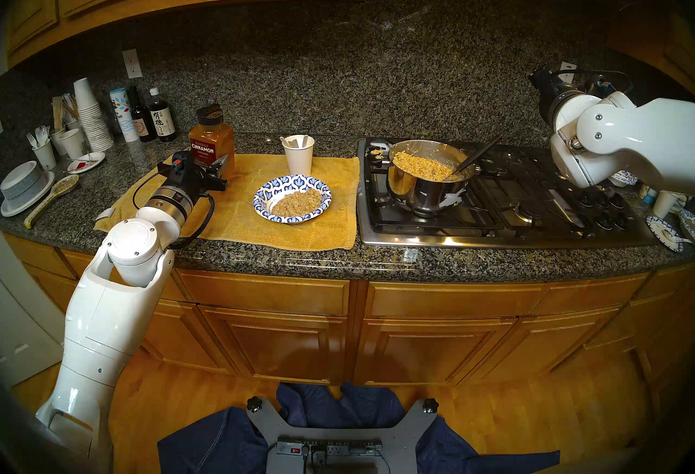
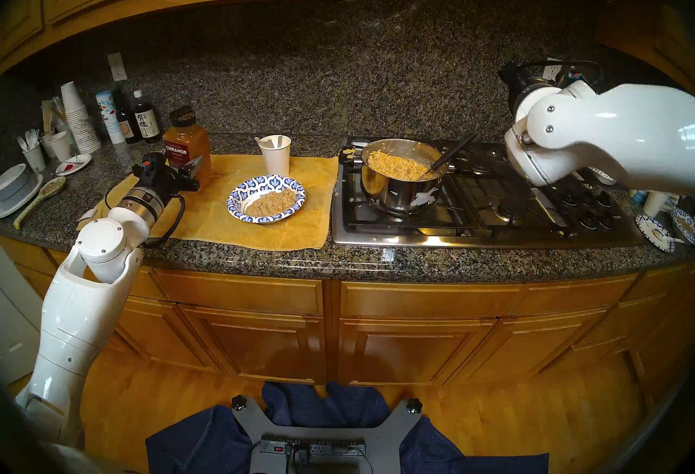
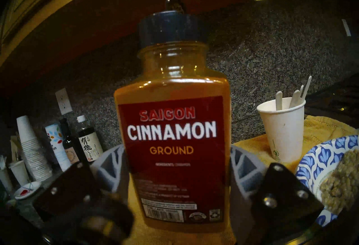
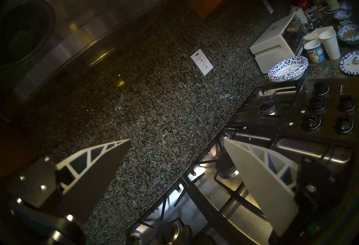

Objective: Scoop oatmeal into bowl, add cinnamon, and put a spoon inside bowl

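- The left tool is gripping the cinnamon jar upright above the yellow towel on the counter.
- The oatmeal is already sitting in the bowl.
- Next it needs carrying over the bowl and tipping.
- The right tool is hanging open by the stove.

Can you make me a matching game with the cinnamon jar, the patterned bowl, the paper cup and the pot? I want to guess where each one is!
Things:
1. cinnamon jar
2. bowl
3. paper cup
4. pot

Places:
A. on the stove
B. between the left gripper's fingers
C. on the yellow towel, holding oatmeal
D. behind the bowl, with white utensils in it

Pairs: 1-B, 2-C, 3-D, 4-A
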